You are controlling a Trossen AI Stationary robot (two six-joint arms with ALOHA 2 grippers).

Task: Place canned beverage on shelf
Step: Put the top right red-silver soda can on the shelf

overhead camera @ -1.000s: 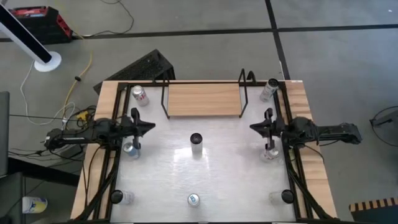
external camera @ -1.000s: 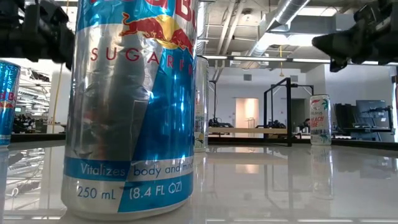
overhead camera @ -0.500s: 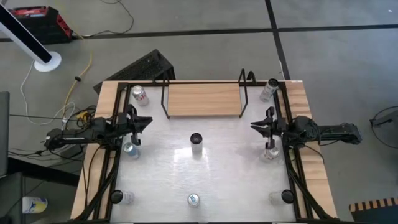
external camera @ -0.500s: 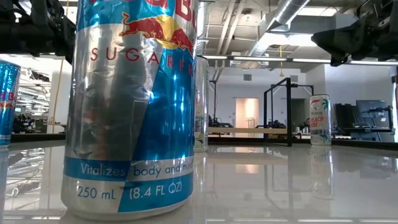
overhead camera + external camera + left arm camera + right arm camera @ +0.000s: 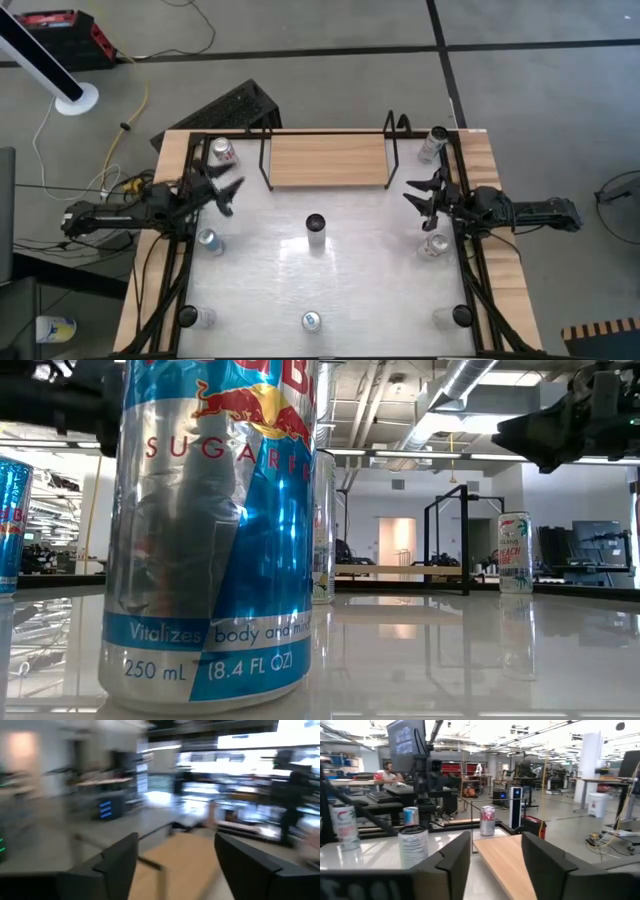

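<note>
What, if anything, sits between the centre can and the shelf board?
Nothing visible does. From above, the centre can stands upright on bare tabletop, with open surface up to the empty shelf. Both claws, left and right, are off to the sides.

Light-wood shelf point(image 5: 328, 160) in black wire; blue-and-silver can point(image 5: 215, 530); white tabletop point(image 5: 370, 270).

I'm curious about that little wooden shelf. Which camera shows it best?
The high view: the whole shelf shows from above, board and wire ends. The low view shows it far off, edge-on; the right wrist view one end, the left a blur.

Glossy white tabletop point(image 5: 370, 270), matt light-wood shelf point(image 5: 328, 160) — thin black wire frame, shiny metal can point(image 5: 215, 530)
</note>
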